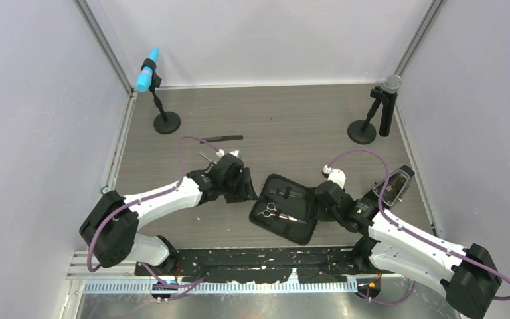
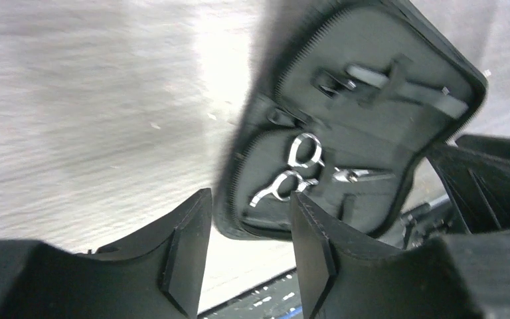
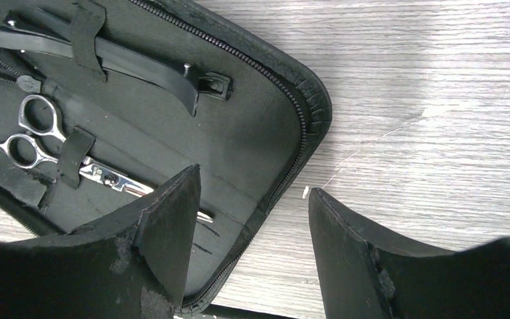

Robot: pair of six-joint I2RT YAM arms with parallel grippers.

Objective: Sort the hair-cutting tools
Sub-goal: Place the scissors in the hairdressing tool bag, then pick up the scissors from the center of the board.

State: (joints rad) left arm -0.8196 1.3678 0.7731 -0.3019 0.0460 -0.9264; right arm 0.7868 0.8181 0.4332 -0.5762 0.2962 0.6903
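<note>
**A:** Where were the tools?

**B:** The scissors (image 3: 40,143) lay in the open case (image 3: 252,133), tucked under a strap, with the rings away from the right gripper (image 3: 255,246); a long black clip (image 3: 139,63) sat under another strap in the other half, on the case's far side in the top view.

**A:** And the comb?

**B:** The comb (image 1: 222,139) lay flat on the table (image 1: 292,126) beyond the left arm, well apart from the case and near the blue mic's base (image 1: 167,122); a thin silver piece (image 1: 204,158) lay just beside that arm's wrist, too small to name.

**A:** How stood the left gripper?

**B:** The left gripper (image 2: 249,259) was about half open with nothing between its fingers; it hung low just beside the case's left edge.

**A:** The right one?

**B:** It was open too, and empty; one finger (image 3: 166,239) was over the case's right corner, hiding part of the scissor blades, and the other was over bare table; the zip edge ran between them; whether either finger touched the case, I could not tell.
</note>
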